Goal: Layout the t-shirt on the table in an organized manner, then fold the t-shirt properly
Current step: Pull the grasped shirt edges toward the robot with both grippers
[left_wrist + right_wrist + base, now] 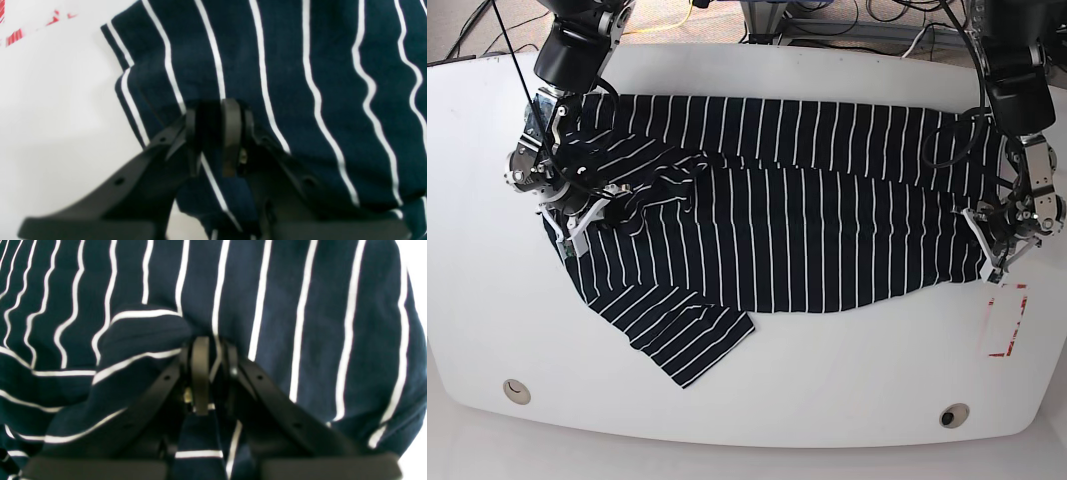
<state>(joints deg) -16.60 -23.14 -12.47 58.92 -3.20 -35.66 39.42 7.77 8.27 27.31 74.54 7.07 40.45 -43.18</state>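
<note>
the dark navy, white-striped short-sleeved cloth t-shirt point(787, 215) lies spread across the far half of the large smooth white surface point(827, 390), its body running side to side in the base view, with the stripes going front to back. one sleeve point(682, 335) sticks out flat toward the near edge on that view's left. the cloth is rumpled and doubled over itself near the left end, and a long crease runs across the upper part.

the right gripper point(213, 373) sits at the bunched left end in the base view; its wrist view shows the jaws drawn narrow with a pleat of striped cloth pinched between them. the left gripper point(213, 133) is at the opposite end of the t-shirt, beside its edge; its jaws are also narrow and clamp the fabric there, with bare white surface just to one side.

a small red-outlined rectangle mark point(1005, 320) lies on the surface just beside that end. two small round fittings point(517, 390) sit near the front edge, well apart. beyond the far edge, cables point(867, 25) and a metal frame point(772, 15) show on the floor.
</note>
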